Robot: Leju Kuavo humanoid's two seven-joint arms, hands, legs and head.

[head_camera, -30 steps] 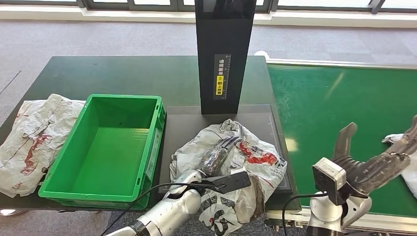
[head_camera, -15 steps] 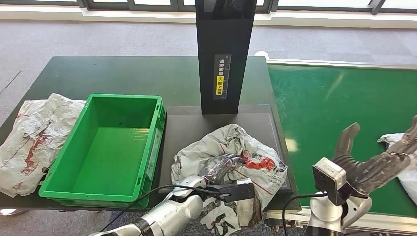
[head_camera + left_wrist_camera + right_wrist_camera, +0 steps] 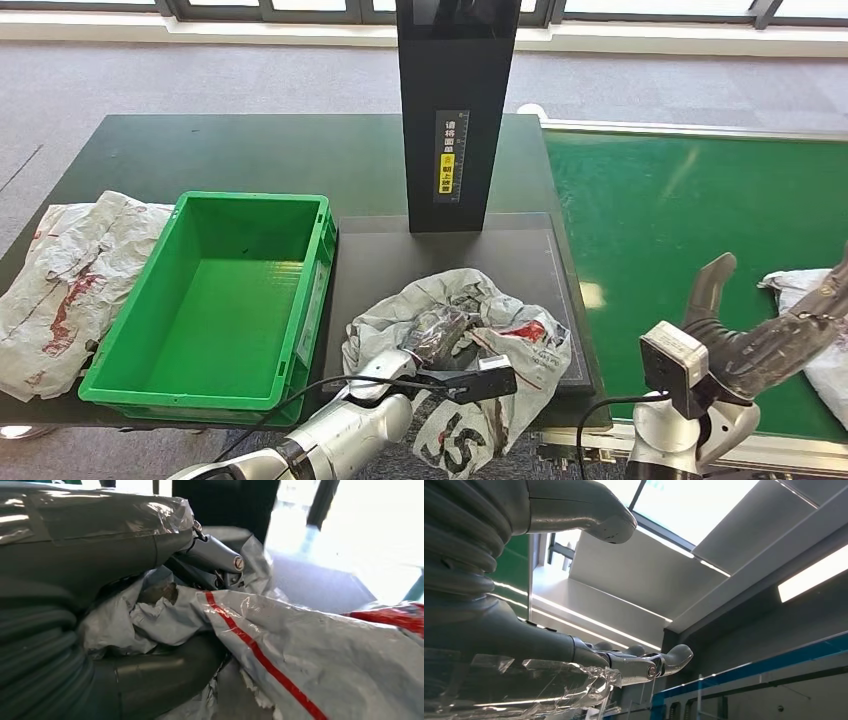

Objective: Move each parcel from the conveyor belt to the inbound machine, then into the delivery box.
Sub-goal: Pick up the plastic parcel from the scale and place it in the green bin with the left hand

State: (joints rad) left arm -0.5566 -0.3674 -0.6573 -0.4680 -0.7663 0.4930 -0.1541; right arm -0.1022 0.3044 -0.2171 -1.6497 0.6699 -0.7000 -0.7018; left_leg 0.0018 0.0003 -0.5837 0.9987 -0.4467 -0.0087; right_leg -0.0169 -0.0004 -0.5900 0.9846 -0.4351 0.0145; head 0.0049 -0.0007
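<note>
The left hand (image 3: 437, 335) has its fingers dug into the crumpled grey parcel (image 3: 500, 350) on the inbound machine's platform (image 3: 400, 260), at 3 o'clock from the green delivery box (image 3: 225, 300) (box holds nothing). The right hand (image 3: 770, 335) hangs spread and unladen over the conveyor belt (image 3: 680, 200), another parcel (image 3: 815, 325) just beside its fingertips.

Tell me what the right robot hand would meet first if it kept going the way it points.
Probably the grey parcel on the green conveyor belt. The right robot hand is open above the belt, pointing toward it; depth is unclear.
</note>
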